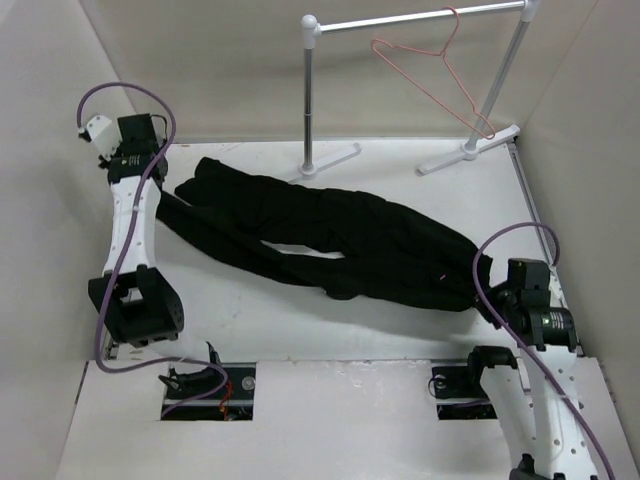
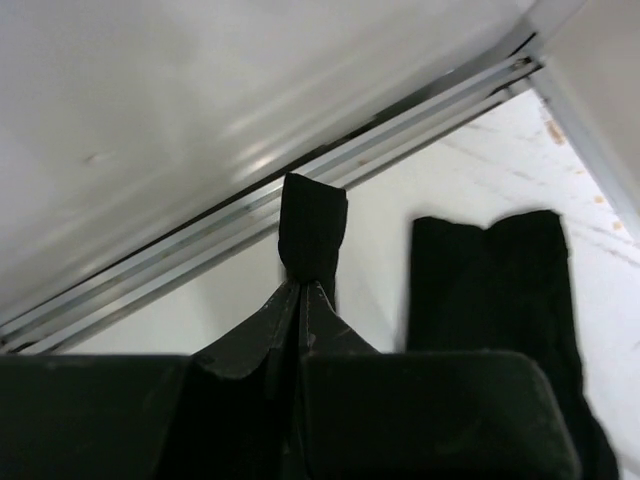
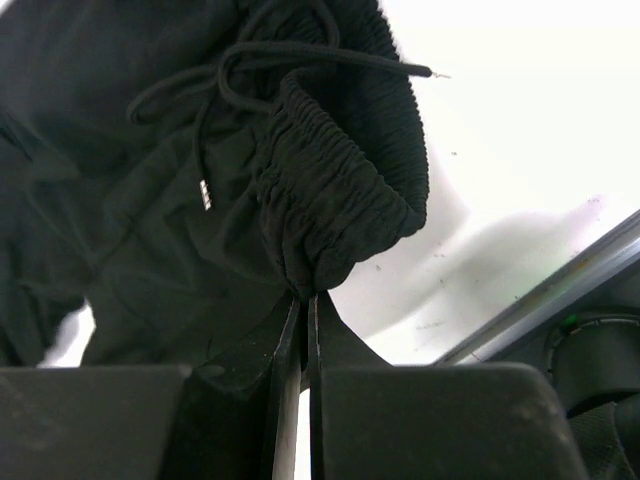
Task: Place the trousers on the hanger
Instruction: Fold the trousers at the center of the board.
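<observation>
The table (image 1: 300,320) is being viewed from above and behind the arm bases, the lens being tilted down toward the far wall and the garment rail (image 1: 415,20). The left wrist view is being taken at close range along the left gripper (image 2: 300,288), toward the wall's foot. The right wrist view is being taken closer still along the right gripper (image 3: 302,297). The trousers (image 1: 330,235) are being shared by all three views: a leg end at left, the waistband at right.
</observation>
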{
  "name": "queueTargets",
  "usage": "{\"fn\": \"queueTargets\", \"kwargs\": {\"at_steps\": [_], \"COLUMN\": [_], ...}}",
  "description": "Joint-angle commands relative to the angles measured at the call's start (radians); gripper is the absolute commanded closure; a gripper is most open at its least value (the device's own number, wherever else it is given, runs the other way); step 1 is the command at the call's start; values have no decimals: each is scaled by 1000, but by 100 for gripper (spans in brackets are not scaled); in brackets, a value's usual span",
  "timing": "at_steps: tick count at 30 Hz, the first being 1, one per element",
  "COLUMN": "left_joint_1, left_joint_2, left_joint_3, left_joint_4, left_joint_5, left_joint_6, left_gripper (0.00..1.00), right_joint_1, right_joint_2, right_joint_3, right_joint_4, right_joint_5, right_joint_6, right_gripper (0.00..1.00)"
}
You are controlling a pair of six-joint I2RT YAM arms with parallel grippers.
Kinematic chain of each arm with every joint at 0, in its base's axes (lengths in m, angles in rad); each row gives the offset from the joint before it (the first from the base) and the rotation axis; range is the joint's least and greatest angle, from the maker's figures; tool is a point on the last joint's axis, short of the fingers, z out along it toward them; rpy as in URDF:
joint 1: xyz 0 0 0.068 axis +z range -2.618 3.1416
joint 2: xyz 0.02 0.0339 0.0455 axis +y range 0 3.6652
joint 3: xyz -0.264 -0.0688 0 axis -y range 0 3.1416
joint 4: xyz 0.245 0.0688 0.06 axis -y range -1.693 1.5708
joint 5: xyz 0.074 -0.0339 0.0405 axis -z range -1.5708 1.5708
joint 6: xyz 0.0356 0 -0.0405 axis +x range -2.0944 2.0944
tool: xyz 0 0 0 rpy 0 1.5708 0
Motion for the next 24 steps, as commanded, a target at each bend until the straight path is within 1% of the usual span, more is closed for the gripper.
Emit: {"fn": "queueTargets", "kwargs": {"at_steps": [1,3,6,8,10,13,18,21,23,24], "left_joint_1": [7,-1,-27,-32,-33,-44,-85,-101,-111,-115], "left_joint_2": [71,153,268,337,389,504,676,766,803,817], "left_joint_3": [148,246,384,467,531,640,775,834,855,866], "left_joint_4": [58,46,35,31,25,22,37,46,54,61], "left_joint_5": [11,24,27,33,34,50,53,57,48,44], "left_joint_6": [19,24,56,68,70,70,66,63,62,62], "left_gripper": [99,99,99,99,99,99,99,98,95,93], "right_joint_1": [-53,-98,-168,-207,-247,-259,-259,-259,-247,-244], "right_joint_2": [1,56,180,254,320,487,769,947,1058,1105], "right_joint_3": [35,28,25,63,138,234,366,469,540,572], "right_joint_4": [93,160,287,333,372,427,530,562,559,559], "right_joint_5": [-16,-19,-63,-108,-115,-82,-37,-17,1,12], "right_joint_6": [-17,-29,-37,-41,-49,-57,-66,-75,-80,-81], "right_gripper": [92,93,95,96,96,96,95,90,83,78]}}
